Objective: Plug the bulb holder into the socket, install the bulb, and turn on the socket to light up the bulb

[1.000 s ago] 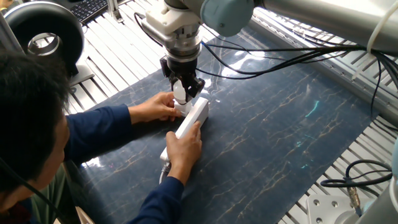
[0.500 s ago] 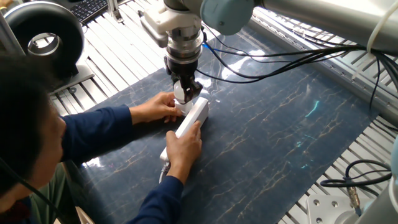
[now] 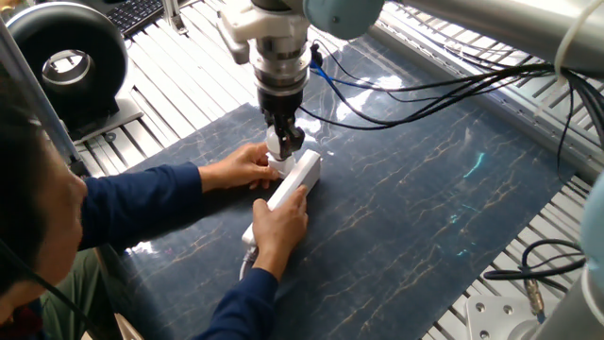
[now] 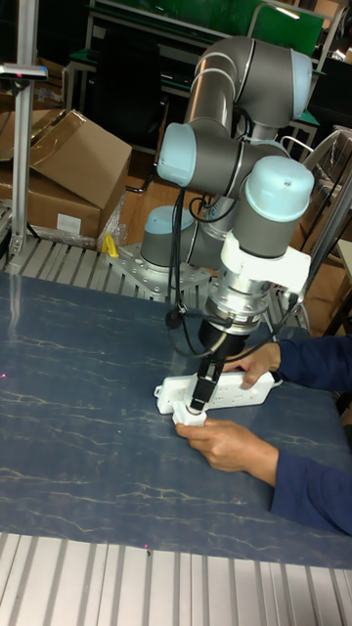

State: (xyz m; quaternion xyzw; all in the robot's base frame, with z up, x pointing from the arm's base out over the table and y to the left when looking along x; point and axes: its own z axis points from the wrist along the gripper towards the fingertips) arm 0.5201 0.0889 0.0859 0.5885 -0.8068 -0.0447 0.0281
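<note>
The gripper [image 3: 281, 142], fingers clamped on the bulb [image 3: 276, 144], hangs directly above the socket's [image 3: 293, 181] far end, axis vertical.

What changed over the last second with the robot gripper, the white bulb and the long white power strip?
The gripper, shut on the small white frosted bulb, turned about its vertical axis above the end of the long white power strip; its fingers now look narrower in the fixed view. The person's two hands stayed, one on the bulb holder and one on the strip, which did not visibly shift on the dark blue marbled mat.
</note>
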